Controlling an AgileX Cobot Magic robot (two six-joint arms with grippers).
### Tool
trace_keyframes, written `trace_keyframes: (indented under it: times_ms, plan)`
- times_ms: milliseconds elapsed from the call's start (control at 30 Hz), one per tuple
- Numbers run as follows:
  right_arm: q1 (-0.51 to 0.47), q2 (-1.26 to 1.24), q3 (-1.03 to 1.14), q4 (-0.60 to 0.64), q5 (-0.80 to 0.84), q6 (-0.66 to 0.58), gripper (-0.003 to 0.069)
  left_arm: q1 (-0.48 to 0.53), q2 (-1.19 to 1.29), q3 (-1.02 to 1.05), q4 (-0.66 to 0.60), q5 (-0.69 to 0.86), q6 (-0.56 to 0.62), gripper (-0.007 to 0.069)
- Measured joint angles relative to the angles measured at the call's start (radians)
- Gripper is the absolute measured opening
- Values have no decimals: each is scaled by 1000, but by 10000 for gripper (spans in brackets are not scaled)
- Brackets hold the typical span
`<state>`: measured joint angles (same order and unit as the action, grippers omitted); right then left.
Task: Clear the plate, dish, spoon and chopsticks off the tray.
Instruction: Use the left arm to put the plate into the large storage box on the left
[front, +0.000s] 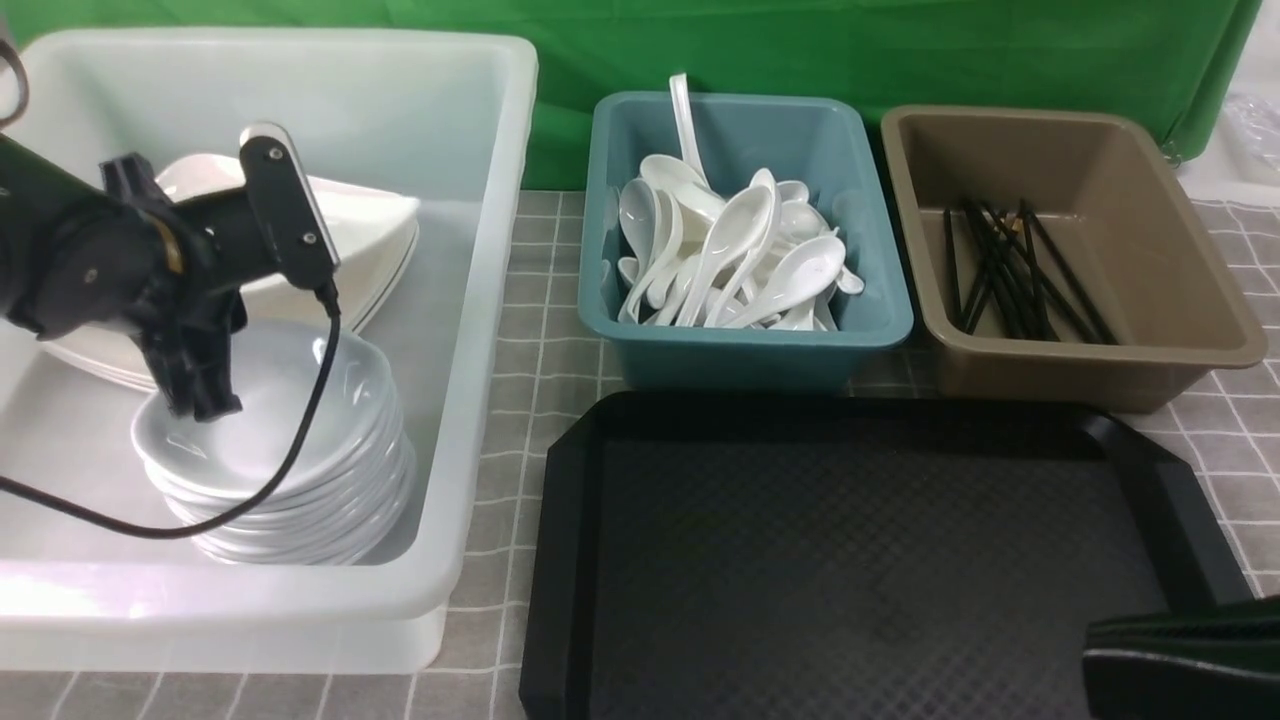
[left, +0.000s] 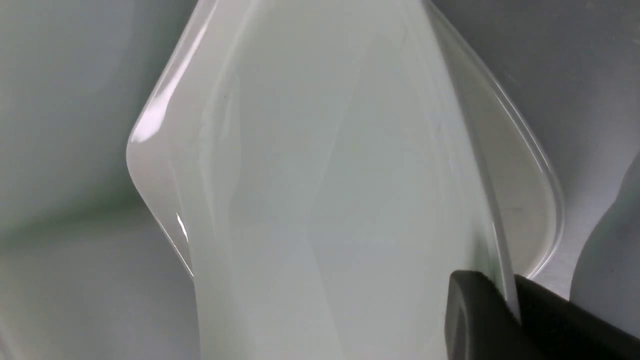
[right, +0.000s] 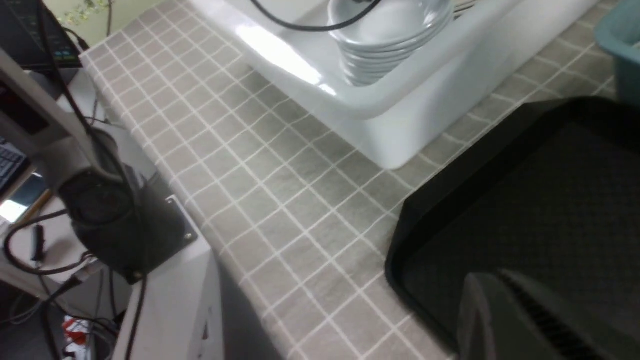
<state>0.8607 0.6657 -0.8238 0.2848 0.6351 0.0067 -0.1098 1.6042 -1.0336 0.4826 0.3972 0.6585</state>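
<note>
Grey checked tablecloth (front: 520, 480), tray (front: 560, 560) at six o'clock; over at nine, in the white tub (front: 480, 300), the dish (front: 300, 400) sits atop its stack (front: 300, 520), left gripper (front: 205, 405) astride its rim, clamped or slack I cannot tell; right gripper (front: 1180, 655) clenched at five.

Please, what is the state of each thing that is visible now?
tray: bare.
dish: atop the stack in the white tub, rim pinched.
left pincer: shut on the dish.
right pincer: shut, over the tray's corner.
spoons: piled in the teal tub.
chopsticks: lying in the brown tub.
</note>
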Motion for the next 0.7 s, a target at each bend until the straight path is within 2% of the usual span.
trace_keyframes:
  times_ms: [167,233,267,300,400,567,700]
  plan:
    - [0,0,0,36,0,-18,28,0,0,0,-3,-6,-2,201]
    - [0,0,0,47,0,-21,29,0,0,0,-7,-10,-2,282]
    - [0,0,0,47,0,-22,29,0,0,-1,-7,-10,-2,289]
    - [0,0,0,54,0,-22,31,0,0,-1,-7,-11,-2,353]
    - [0,0,0,72,2,-25,34,0,0,-3,-8,-11,-3,433]
    - [0,0,0,87,15,-25,36,0,-3,-7,-54,-12,-3,499]
    - [0,0,0,95,22,-25,37,0,-7,-7,-86,-15,-3,510]
